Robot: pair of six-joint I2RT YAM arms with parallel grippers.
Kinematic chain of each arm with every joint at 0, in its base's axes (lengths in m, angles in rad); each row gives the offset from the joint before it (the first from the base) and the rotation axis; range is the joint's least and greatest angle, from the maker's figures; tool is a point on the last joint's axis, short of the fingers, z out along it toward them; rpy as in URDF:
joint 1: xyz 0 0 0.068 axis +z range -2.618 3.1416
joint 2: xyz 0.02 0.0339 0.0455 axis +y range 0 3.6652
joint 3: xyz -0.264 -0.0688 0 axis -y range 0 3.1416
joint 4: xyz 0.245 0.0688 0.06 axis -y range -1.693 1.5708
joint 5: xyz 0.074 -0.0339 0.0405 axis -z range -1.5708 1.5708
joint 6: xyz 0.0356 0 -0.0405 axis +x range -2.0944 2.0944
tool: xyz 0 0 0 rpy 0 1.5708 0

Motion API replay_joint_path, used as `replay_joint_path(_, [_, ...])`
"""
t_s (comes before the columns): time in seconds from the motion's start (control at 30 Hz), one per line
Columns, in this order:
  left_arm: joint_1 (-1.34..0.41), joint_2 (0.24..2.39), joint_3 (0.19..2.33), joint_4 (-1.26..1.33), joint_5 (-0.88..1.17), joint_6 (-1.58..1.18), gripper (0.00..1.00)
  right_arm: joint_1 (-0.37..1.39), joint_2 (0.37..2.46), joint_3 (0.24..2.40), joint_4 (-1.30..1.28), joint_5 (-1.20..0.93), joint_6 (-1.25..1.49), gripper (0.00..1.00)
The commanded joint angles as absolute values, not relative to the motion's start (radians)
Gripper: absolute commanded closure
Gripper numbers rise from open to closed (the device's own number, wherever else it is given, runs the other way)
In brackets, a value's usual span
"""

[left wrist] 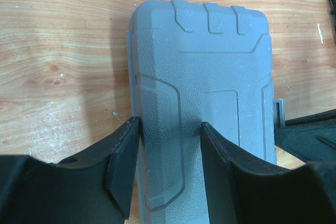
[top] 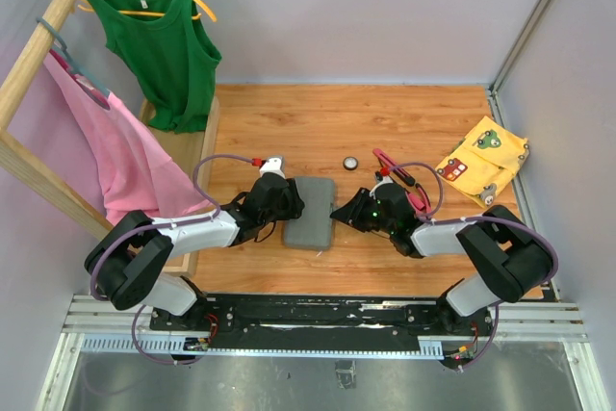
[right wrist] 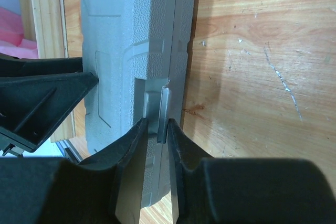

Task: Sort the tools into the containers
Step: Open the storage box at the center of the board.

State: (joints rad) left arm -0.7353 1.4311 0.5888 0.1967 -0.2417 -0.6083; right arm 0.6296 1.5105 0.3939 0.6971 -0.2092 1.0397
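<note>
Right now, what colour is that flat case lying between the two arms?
The case is plain grey all over, with a pebbled surface. The left wrist view shows it best.

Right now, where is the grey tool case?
In the top view, the grey tool case lies closed mid-table, between the left gripper over its left side and the right gripper straddling its right-edge latch.
</note>
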Motion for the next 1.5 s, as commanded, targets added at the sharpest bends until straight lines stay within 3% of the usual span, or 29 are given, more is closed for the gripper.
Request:
replay_joint_path(0.0, [-0.736,1.469,0.540,0.059,-0.264,-0.572,0.72,0.600,1.505,0.388,0.677,-0.178,1.018,0.79])
replay_joint_path(0.13, [-0.736,1.470,0.541,0.060,-0.264,-0.572,0.72,0.596,1.488,0.386,0.670,-0.172,1.009,0.81])
replay_joint_path(0.4, [-0.736,1.471,0.541,0.061,-0.264,-0.570,0.72,0.591,1.465,0.385,0.644,-0.154,1.001,0.74])
replay_joint_path(0.7, [-0.736,1.474,0.543,0.062,-0.264,-0.571,0.73,0.589,1.503,0.410,0.655,-0.177,0.992,0.75])
replay_joint_path(0.97, [-0.736,1.473,0.543,0.061,-0.264,-0.572,0.73,0.589,1.578,0.420,0.730,-0.222,1.017,0.84])
replay_joint_path(1.17, [-0.736,1.472,0.542,0.062,-0.266,-0.573,0.73,0.589,1.563,0.416,0.744,-0.249,0.979,0.99])
replay_joint_path(1.3, [-0.737,1.461,0.537,0.055,-0.280,-0.588,0.72,0.589,1.543,0.417,0.724,-0.257,0.930,1.00])
replay_joint_path(1.47, [-0.736,1.392,0.518,0.048,-0.306,-0.604,0.57,0.590,1.509,0.411,0.713,-0.267,0.898,0.99])
